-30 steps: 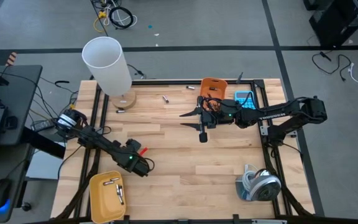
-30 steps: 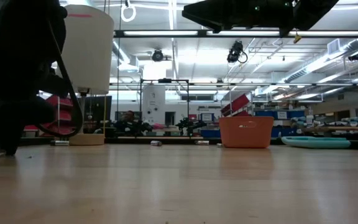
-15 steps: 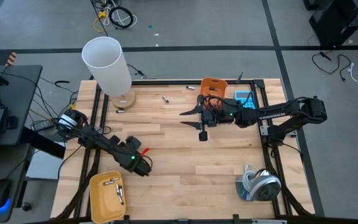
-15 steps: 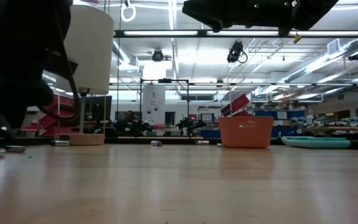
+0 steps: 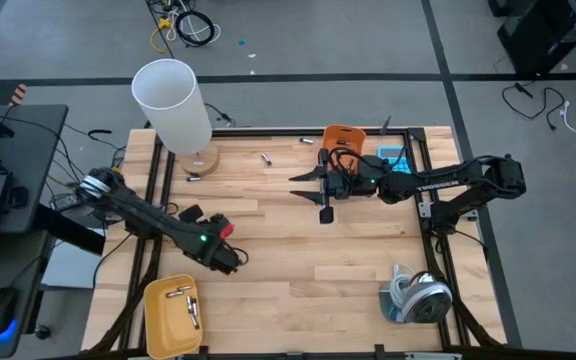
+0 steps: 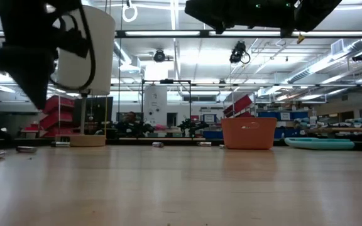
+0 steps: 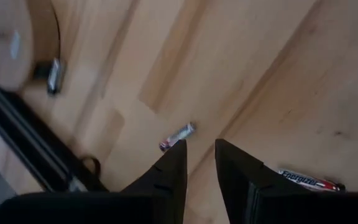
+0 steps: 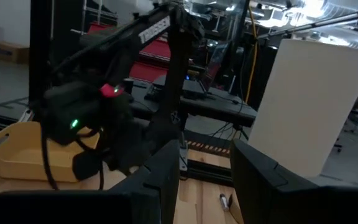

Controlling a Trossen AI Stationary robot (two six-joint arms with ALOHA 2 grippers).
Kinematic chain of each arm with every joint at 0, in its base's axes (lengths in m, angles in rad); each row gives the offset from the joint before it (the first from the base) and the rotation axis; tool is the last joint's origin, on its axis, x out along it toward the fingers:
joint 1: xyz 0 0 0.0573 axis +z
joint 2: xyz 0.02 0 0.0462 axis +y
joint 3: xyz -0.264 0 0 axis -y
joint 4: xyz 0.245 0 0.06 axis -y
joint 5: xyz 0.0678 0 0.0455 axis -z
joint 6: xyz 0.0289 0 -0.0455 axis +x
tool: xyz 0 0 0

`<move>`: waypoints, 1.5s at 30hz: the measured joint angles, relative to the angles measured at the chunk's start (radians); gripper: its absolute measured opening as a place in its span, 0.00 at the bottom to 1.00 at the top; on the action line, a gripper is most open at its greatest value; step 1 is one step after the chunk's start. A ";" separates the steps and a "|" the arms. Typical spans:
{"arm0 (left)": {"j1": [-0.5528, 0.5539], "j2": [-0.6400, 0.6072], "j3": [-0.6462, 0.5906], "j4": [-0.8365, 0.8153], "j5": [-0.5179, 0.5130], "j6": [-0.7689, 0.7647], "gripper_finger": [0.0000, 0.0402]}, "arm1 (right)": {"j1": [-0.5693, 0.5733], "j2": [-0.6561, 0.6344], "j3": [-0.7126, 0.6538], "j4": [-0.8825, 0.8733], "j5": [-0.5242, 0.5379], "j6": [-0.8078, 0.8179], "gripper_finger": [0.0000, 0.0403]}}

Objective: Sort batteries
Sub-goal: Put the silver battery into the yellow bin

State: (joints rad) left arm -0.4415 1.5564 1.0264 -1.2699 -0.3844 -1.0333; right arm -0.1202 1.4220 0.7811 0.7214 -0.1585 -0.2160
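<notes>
- batteries are lying scattered: four (image 5: 183, 294) are resting in the yellow tray (image 5: 158, 318) at the table's seven o'clock corner, one (image 5: 266, 158) is lying toward twelve o'clock, and another (image 5: 193, 178) is sitting beside the lamp base (image 5: 196, 161).
- left gripper (image 5: 230, 262) is hovering above the wooden table (image 5: 298, 260), just toward two o'clock of the tray; its fingers (image 7: 174, 168) are standing slightly apart with nothing between them.
- in the left wrist view, a loose cell (image 7: 177, 136) is lying just beyond the fingertips and a labelled one (image 7: 306, 181) is lying beside them.
- right gripper (image 5: 325, 215) is waiting over the table centre, jaws parted and empty, with the orange bin (image 5: 342, 138) and blue calculator (image 5: 394, 158) behind it.
- judgement: for a clean pick, the left gripper should be straddling the cell across its width, centring it, then lowering squarely before squeezing, since a round cell is likely to roll away.
</notes>
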 joint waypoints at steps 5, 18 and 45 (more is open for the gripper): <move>0.030 -0.107 0.000 0.046 -0.046 0.208 0.20 | -0.001 0.000 0.000 0.004 0.000 0.015 0.32; 0.125 -0.259 -0.237 0.233 -0.014 0.315 0.18 | -0.003 0.000 0.000 0.012 0.001 0.028 0.32; 0.076 -0.347 -0.388 0.396 -0.109 0.425 0.18 | -0.022 0.375 0.450 -0.347 0.107 0.275 0.28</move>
State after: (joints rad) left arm -0.3659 1.2092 0.6387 -0.8740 -0.4934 -0.6084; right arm -0.1419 1.7969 1.2315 0.3741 -0.0517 0.0591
